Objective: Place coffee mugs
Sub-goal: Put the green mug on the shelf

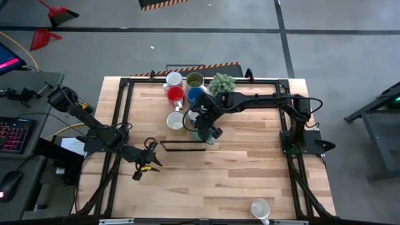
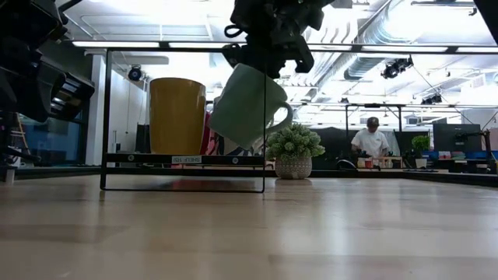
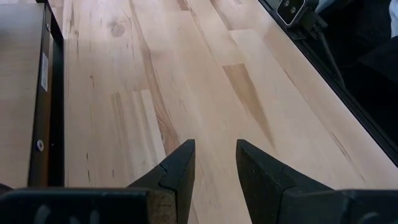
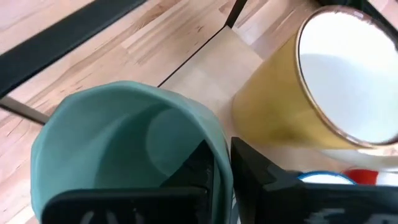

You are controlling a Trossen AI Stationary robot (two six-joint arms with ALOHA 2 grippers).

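My right gripper [image 1: 203,125] is shut on a teal mug [image 2: 245,105], held tilted in the air by the right end of a black wire rack [image 2: 183,159]. A mustard mug with a white inside [image 2: 177,115] stands by its base on the rack's shelf beside it. Behind, a white mug [image 1: 174,79], an olive green one [image 1: 195,80], a red one [image 1: 175,94] and a blue one [image 1: 195,95] stand grouped. Another white mug [image 1: 260,207] sits at the table's near edge. My left gripper [image 1: 149,159] is open over bare wood [image 3: 211,93], left of the rack. My right gripper [image 4: 222,155] has the teal mug by its rim wall [image 4: 217,146], one finger [image 4: 199,165] inside the mug and the other [image 4: 261,177] outside. The fingers come from above. The mug hangs lifted clear and tilted, its handle [image 2: 284,117] toward the table's right.
A small potted plant [image 1: 222,82] stands right of the grouped mugs at the far edge. A black frame [image 1: 125,112] borders the tabletop. Bare wood lies in front of the rack and across the table's right half. A person [image 2: 373,140] is in the room beyond.
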